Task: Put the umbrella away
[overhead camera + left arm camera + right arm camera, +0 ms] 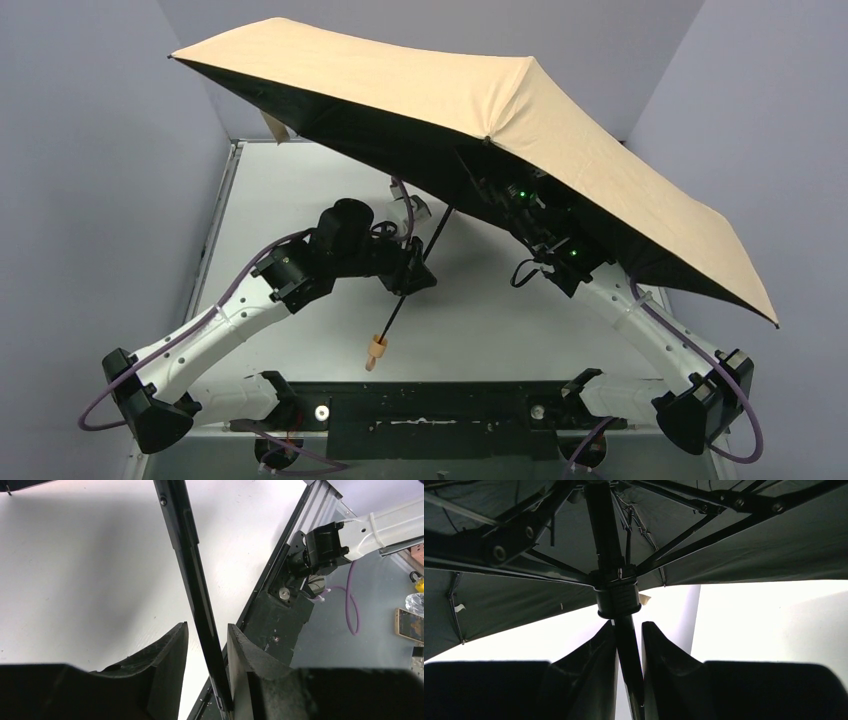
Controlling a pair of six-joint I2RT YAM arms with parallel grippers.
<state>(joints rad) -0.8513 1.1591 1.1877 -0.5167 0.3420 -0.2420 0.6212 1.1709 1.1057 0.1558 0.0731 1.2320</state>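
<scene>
The umbrella stands open, its tan canopy tilted over the table with the black underside showing. Its thin black shaft slopes down to a small tan handle hanging near the front. My left gripper surrounds the lower shaft; in the left wrist view the left gripper is open, with a gap on one side of the shaft. My right gripper is shut on the shaft just below the black runner where the ribs meet. The canopy hides its fingers in the top view.
The white table has a metal rail along its edge and a black mounting plate at the front. The right arm's base shows beyond the rail. A phone lies off the table. Grey walls close in.
</scene>
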